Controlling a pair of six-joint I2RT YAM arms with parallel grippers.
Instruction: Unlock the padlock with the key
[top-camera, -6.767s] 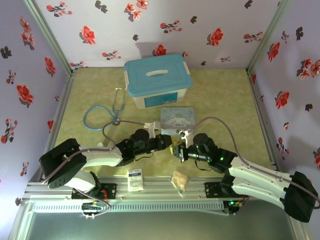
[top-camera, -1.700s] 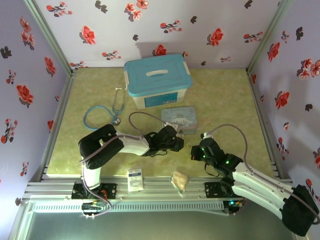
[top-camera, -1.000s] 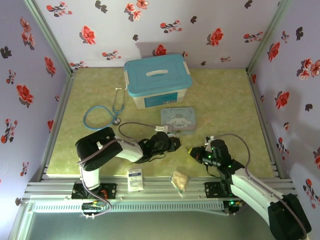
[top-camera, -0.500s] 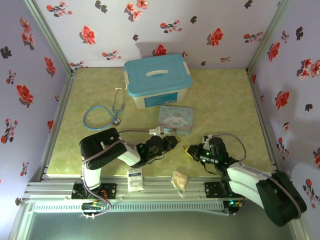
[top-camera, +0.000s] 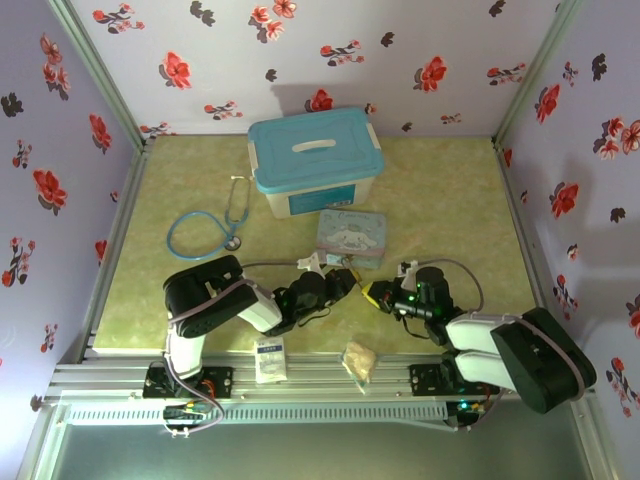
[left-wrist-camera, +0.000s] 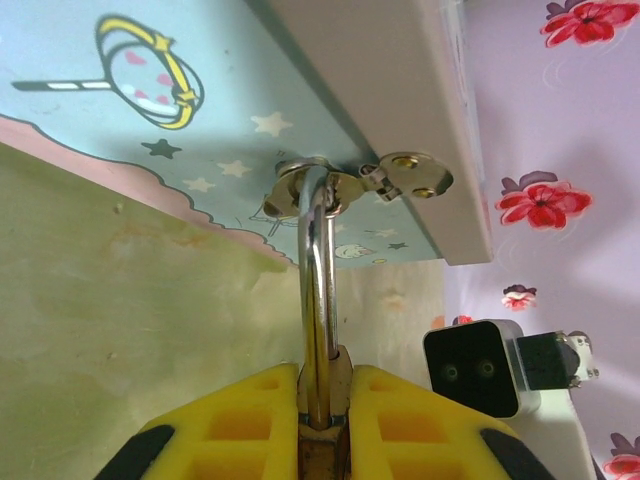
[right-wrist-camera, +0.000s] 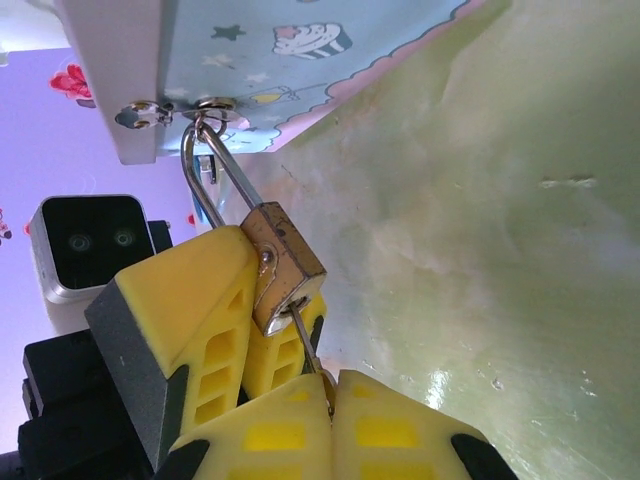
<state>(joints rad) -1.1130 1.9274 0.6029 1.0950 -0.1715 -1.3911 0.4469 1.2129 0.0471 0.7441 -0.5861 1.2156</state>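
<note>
The left hand (left-wrist-camera: 322, 400) is clamped on the padlock (right-wrist-camera: 285, 262) hooked to the tin (left-wrist-camera: 150, 110) mid-surface, and the right hand (right-wrist-camera: 330, 395), just to its right, pinches the key (right-wrist-camera: 305, 340), shaft pointing straight into the lock's bottom end.

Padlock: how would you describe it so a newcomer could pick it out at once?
In front of the big blue-lidded box sits a pale-blue cartoon tin. Hooked on its front clasp hangs the padlock, pinched by the left gripper. It is the one tiny brass block with a silver loop.
</note>
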